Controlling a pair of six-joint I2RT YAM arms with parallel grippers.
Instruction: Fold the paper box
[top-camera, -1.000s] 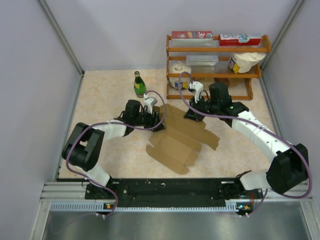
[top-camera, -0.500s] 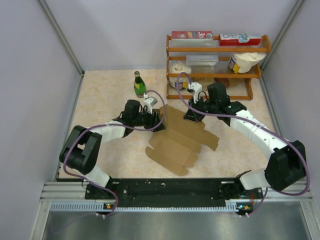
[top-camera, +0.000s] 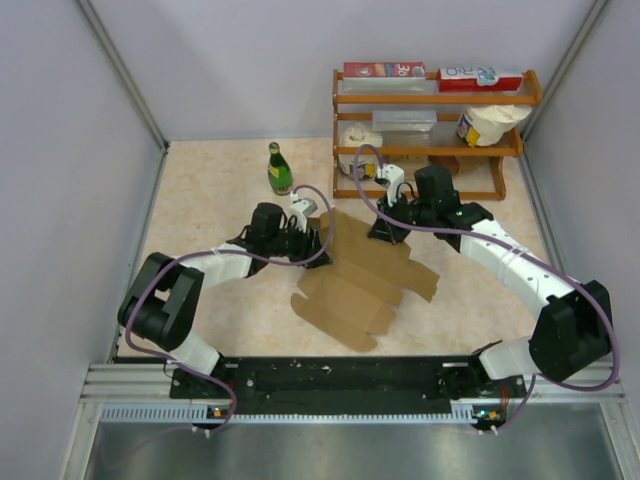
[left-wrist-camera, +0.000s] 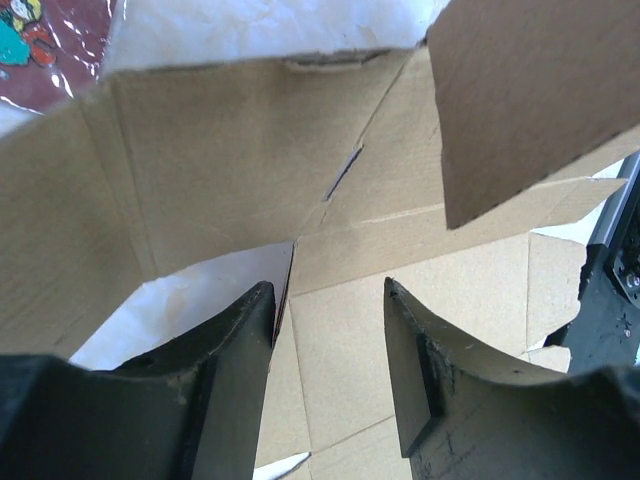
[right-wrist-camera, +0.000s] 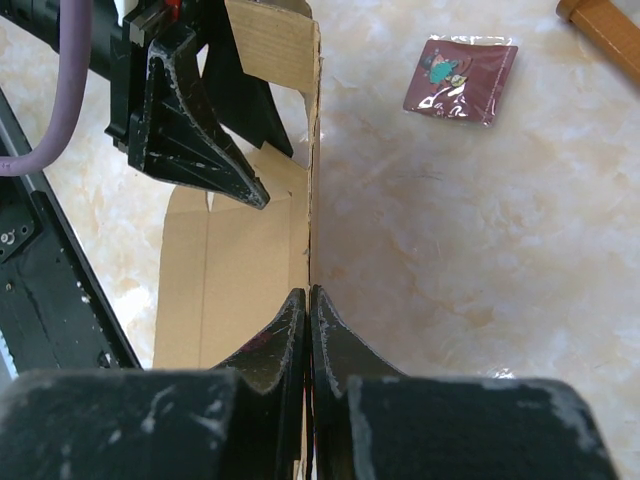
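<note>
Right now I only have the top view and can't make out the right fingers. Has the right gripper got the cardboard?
Observer: Yes. The right gripper is shut on the edge of a raised flap of the cardboard box.
Operator: And the left one?
Observer: The left gripper is open, its jaws apart facing the box's inner panel, pinching nothing.
Operator: Anything nearby that I'm missing?
Observer: A small dark-red packet lies on the table, apart from the box.

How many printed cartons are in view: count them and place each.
2. The left carton lies at the left end of the wooden rack's top shelf, the right carton at its right end. Lower shelves could hide more.
</note>
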